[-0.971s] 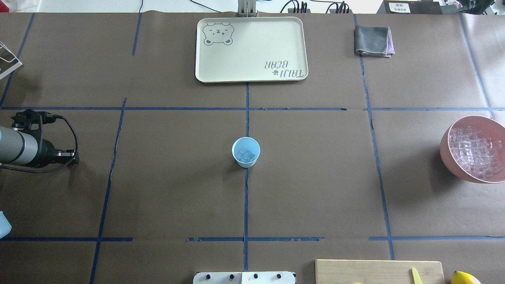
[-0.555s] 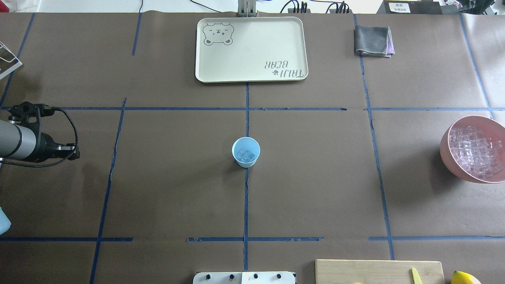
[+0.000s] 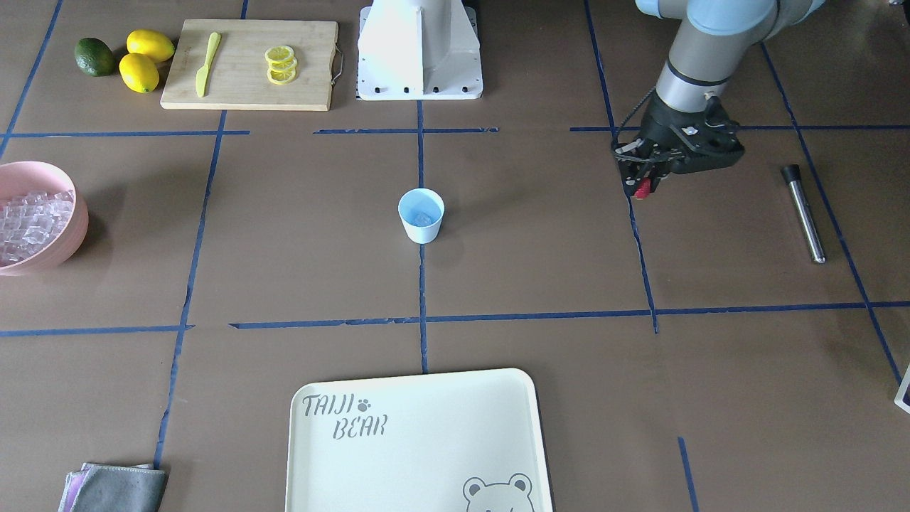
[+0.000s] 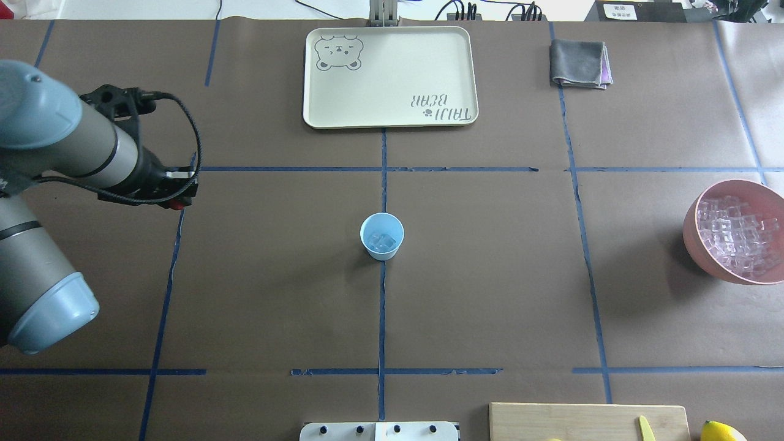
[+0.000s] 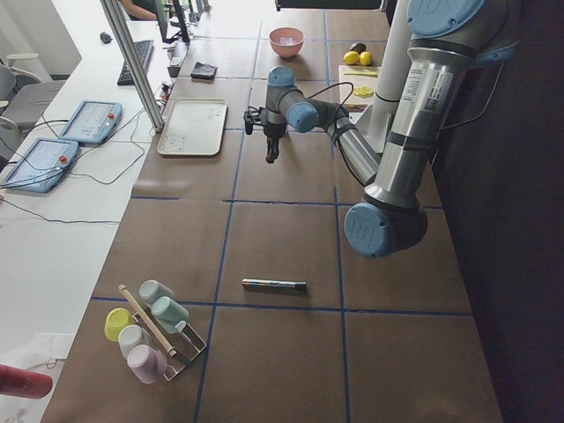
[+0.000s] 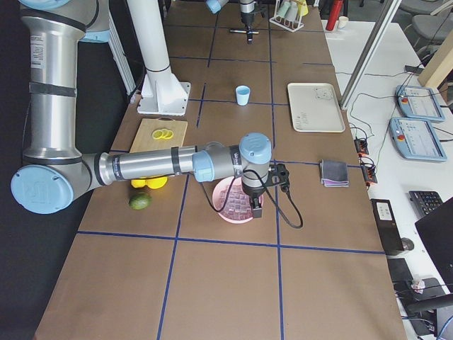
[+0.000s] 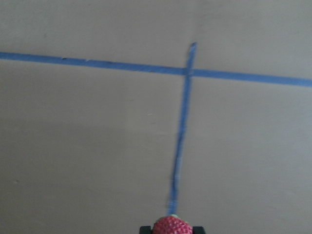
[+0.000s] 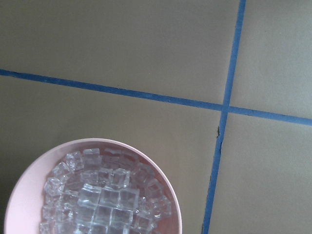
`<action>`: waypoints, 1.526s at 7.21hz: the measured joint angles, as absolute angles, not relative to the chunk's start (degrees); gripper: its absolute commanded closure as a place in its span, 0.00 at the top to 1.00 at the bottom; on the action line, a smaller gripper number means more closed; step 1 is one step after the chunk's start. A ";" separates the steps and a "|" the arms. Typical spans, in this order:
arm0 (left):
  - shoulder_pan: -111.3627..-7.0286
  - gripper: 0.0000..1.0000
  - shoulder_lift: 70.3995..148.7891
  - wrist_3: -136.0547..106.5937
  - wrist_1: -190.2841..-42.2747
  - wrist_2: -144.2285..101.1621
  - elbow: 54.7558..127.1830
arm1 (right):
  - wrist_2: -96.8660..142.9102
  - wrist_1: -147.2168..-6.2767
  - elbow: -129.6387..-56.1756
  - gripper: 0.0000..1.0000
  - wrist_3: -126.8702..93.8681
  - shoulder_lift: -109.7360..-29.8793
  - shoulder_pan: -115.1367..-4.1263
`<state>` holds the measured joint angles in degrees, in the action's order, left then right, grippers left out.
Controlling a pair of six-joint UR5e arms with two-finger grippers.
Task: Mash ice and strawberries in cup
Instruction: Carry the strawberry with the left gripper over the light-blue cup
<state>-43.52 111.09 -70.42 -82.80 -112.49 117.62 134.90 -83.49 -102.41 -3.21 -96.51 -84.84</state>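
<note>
Where lettering can be read, the cream tray (image 4: 392, 73) at the far edge of the bench (image 4: 490, 294) carries "TAIJI BEAR" with a paw print after the first word and a bear face in one corner. The left arm (image 4: 92, 150) hangs above a blue tape crossing well to the side of the cup (image 4: 381, 236). Its left jaws are narrowed onto the strawberry (image 7: 172, 226), a red bumpy berry pinched between the two black tips and seemingly clear of the bench. The cup stands upright at the middle of the bench on the centre tape line, with a few pieces of ice (image 4: 381, 242) in its bottom. More ice is piled in the pink bowl (image 4: 695, 211) at the bench's right end. The right arm (image 6: 253, 150) hovers over that bowl. It shows large in the side view, but I cannot tell how the right jaws stand.
</note>
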 measured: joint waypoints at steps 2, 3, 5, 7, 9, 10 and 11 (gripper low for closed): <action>-42.35 0.00 121.24 -78.68 -81.91 -114.55 112.28 | 137.43 -81.65 -100.44 1.00 1.34 -99.01 -89.82; -41.01 0.00 125.83 -83.36 -85.05 -114.77 107.35 | 139.36 -81.85 -99.79 1.00 2.23 -99.66 -91.20; -38.73 0.00 132.37 -90.24 -92.30 -114.82 98.77 | 141.82 -84.40 -99.36 1.00 2.62 -99.46 -92.53; -36.62 0.00 136.84 -92.12 -94.23 -114.56 92.64 | 142.24 -85.76 -99.32 1.00 2.71 -99.02 -92.97; -34.14 0.00 137.75 -92.39 -94.45 -114.38 90.88 | 142.29 -85.93 -99.31 1.00 2.72 -98.89 -93.05; -33.40 0.00 137.82 -92.43 -94.47 -114.36 90.75 | 142.29 -85.95 -99.31 1.00 2.72 -98.84 -93.07; -32.89 0.00 137.80 -92.45 -94.48 -114.35 90.75 | 142.29 -85.95 -99.31 1.00 2.73 -98.81 -93.07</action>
<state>-32.89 137.80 -92.45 -94.48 -114.35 90.75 142.29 -85.95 -99.31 2.73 -98.81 -93.07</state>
